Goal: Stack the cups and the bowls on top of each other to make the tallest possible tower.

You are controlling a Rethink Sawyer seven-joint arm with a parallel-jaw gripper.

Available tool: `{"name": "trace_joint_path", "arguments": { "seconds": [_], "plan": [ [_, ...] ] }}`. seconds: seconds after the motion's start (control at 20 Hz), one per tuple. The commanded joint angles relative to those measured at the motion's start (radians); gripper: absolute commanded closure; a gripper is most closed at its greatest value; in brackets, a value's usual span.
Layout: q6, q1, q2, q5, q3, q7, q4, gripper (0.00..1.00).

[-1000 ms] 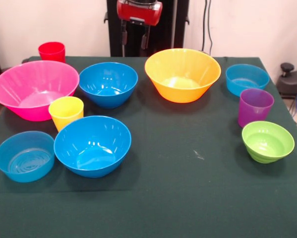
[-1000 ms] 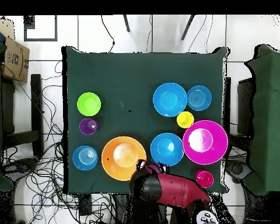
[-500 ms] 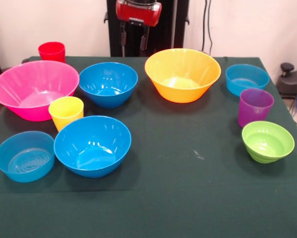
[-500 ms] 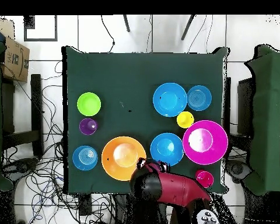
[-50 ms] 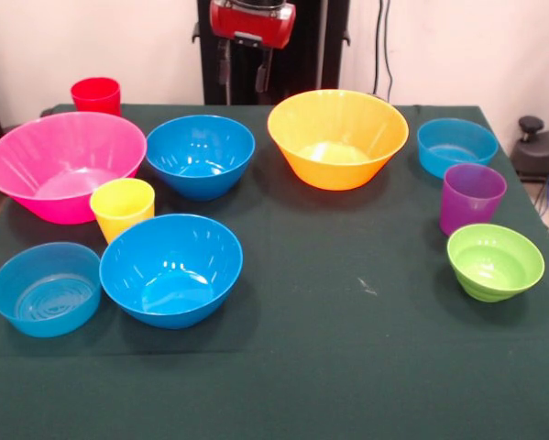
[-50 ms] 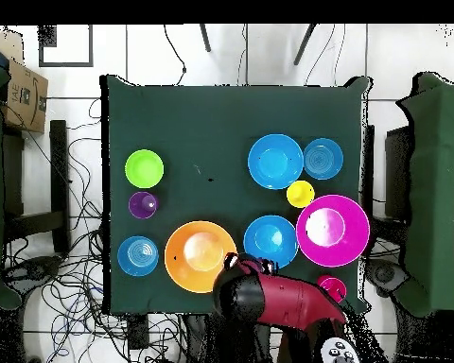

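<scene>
While nothing is stacked yet, every cup and bowl sits apart on the green table (image 5: 366, 367), each one empty. I take the yellow-orange bowl (image 5: 337, 137) as my landmark. In the front view, one deep blue bowl (image 5: 200, 155) stands just left of it, the pink bowl (image 5: 65, 164) farther left, and the red cup (image 5: 96, 94) behind the pink bowl at the table's far corner. The yellow cup (image 5: 123, 207) stands in front of the pink bowl, touching or nearly touching its wall; I cannot tell which. The second deep blue bowl (image 5: 170, 268) lies near-left of the landmark, with a light-blue bowl (image 5: 46, 287) just left of it. Right of the landmark stand the other light-blue bowl (image 5: 456, 146), the purple cup (image 5: 472, 197) and the lime green bowl (image 5: 494, 260), in a row coming nearer.

My gripper (image 5: 242, 71) hangs above the far edge, behind and left of the landmark, its two fingers fully open and holding nothing. From overhead my red arm (image 6: 278, 302) covers the gripper and overlaps the edge of the nearest blue bowl. Cables (image 6: 70, 284) trail across the floor beside the table.
</scene>
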Motion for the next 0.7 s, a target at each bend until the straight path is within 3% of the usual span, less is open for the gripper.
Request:
{"name": "trace_joint_path", "arguments": {
  "seconds": [0.05, 0.35, 0.7],
  "plan": [
    [0.113, 0.001, 0.016, -0.026, 0.101, 0.009, -0.073, 0.0],
    [0.187, -0.012, 0.003, -0.013, 0.123, -0.014, -0.113, 0.0],
    [0.176, -0.046, 0.074, -0.045, 0.138, -0.032, -0.177, 0.0]
  ]
}}
